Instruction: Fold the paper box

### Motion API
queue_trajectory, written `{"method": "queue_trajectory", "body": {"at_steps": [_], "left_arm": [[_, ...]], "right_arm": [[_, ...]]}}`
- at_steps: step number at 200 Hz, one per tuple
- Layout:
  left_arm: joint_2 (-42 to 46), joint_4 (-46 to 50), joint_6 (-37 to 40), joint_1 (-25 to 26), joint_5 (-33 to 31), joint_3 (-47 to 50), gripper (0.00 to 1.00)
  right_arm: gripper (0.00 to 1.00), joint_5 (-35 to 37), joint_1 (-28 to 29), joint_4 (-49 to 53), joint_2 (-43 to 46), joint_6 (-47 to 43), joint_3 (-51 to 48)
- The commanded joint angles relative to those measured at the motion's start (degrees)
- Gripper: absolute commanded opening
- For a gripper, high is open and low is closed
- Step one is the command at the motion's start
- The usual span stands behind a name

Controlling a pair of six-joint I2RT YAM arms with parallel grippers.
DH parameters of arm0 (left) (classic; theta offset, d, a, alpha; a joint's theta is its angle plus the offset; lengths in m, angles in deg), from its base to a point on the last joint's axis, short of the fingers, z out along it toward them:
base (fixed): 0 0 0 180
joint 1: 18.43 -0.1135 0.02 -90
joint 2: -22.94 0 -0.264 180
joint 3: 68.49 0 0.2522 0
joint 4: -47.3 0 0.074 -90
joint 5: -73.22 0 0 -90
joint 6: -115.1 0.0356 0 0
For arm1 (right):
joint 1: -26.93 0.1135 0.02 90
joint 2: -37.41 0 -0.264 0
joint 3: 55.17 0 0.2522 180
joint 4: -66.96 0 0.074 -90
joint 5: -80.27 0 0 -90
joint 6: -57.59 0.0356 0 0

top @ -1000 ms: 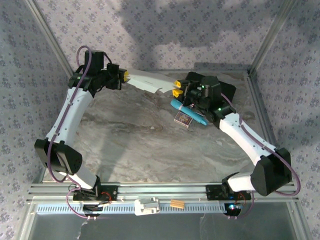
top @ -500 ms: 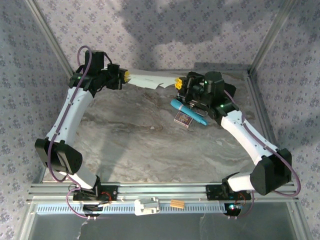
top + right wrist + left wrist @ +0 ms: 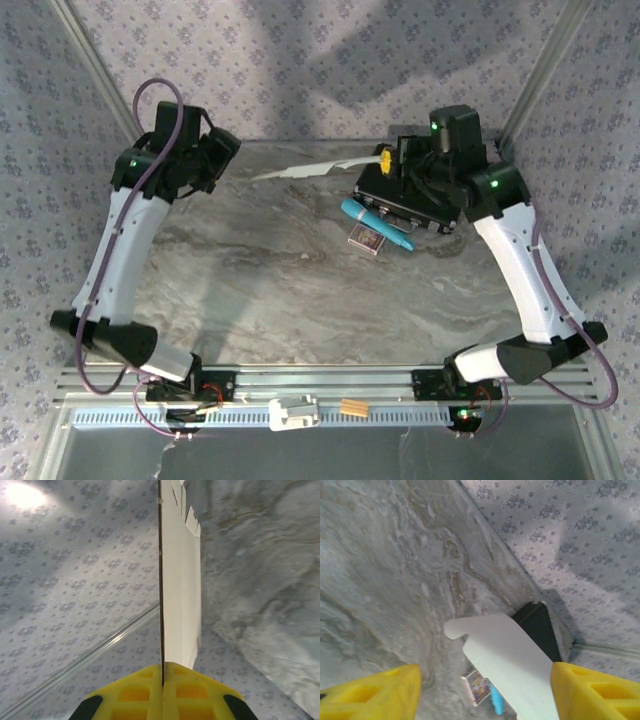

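The paper box (image 3: 312, 167) is a flat white die-cut sheet held in the air over the back of the table, seen nearly edge-on from above. My right gripper (image 3: 384, 160) is shut on its right end. In the right wrist view the yellow fingers (image 3: 135, 695) pinch the sheet's edge (image 3: 181, 580), which runs straight away from them. My left gripper (image 3: 230, 152) hangs left of the sheet, apart from it. In the left wrist view its yellow fingertips (image 3: 370, 695) stand wide apart, open, with the sheet's rounded tab (image 3: 505, 650) farther off between them.
A black case (image 3: 425, 205) lies at the back right under the right gripper. Beside it lie a blue pen-like object (image 3: 378, 225) and a small patterned card packet (image 3: 366, 241). Metal frame posts (image 3: 100, 75) and patterned cloth walls close in the back and sides.
The left gripper let go of the sheet's left end, opened and drew back to the left. The right gripper closed on the right end and rose with it toward the back right.
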Motion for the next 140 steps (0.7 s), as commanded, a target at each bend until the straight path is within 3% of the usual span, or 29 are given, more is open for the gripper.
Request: {"method": "queue_trajectory", "body": {"at_steps": [1,18,45,99,140], "left_arm": [[3.8,1.5,13.9,1.2,-4.5,4.4,0.64],[6.4,-1.0,20.3,2.4,-2.4,7.6,0.60],[9.5,-2.9,26.8,3.3,2.5,12.4,0.58],[14.8,-5.4,30.2,3.2,7.2,22.8,0.56],[22.6,-10.8,37.7,3.3,10.0,31.4,0.65]], "right_arm": [[0.00,10.1,4.3,31.7,-5.4,2.4,13.0],[0.00,11.4,7.0,45.8,-12.2,2.3,25.2],[0.00,12.8,10.6,45.3,-13.6,3.9,22.8],[0.00,12.9,11.7,44.9,-27.0,1.1,30.3],[0.00,11.7,12.3,40.4,-35.6,-1.3,34.2]]}}
